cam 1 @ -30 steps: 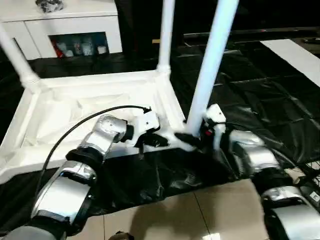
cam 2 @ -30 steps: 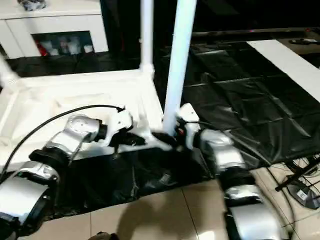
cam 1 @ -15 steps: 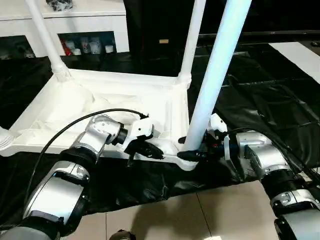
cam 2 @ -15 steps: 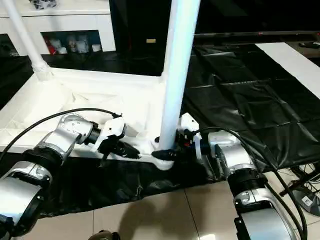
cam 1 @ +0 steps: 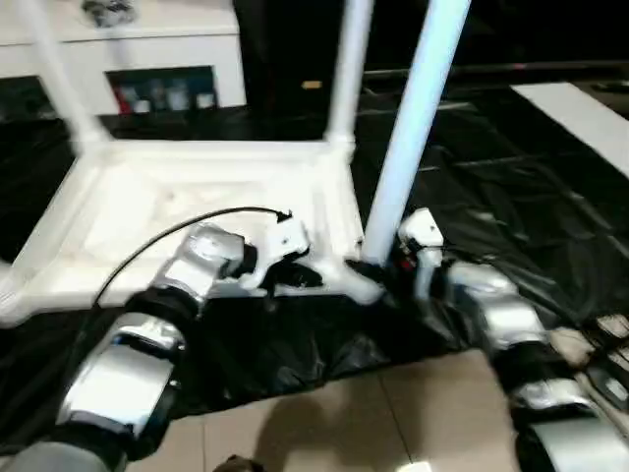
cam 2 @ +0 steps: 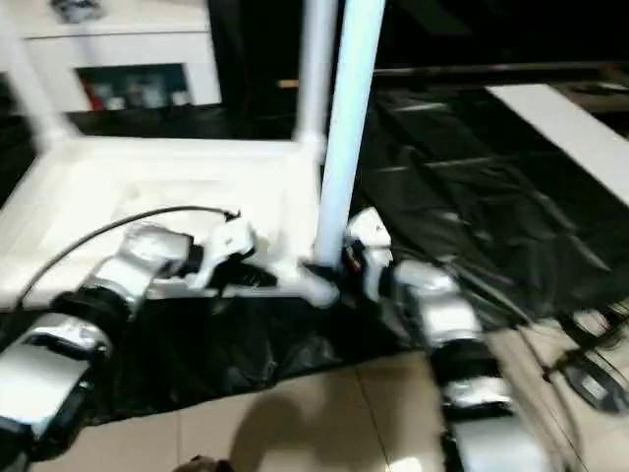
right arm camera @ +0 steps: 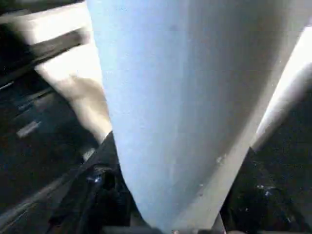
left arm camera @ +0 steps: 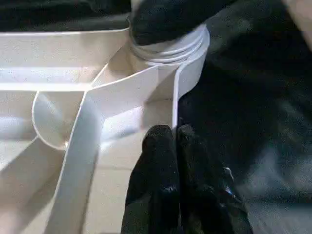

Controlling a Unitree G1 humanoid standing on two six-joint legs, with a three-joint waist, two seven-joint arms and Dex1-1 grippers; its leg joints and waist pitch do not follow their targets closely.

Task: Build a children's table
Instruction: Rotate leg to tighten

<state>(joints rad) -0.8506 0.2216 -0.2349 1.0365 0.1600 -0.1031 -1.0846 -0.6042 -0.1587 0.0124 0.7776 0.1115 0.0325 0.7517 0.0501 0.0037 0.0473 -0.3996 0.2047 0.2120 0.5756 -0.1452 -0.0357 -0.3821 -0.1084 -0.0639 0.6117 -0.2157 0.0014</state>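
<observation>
1. Left eye view: we see the children's table lying upside down on black sheeting on the floor, legs pointing up.
2. We see the near right leg standing in its corner socket, with two more legs rising at the far corners.
3. Our right pincer sits at that leg's base, a finger on either side of the tube, clasping it.
4. Our left pincer is closed on the table's thin rim, which runs between its fingers, just beside the socket.
5. A white cabinet stands behind.
</observation>
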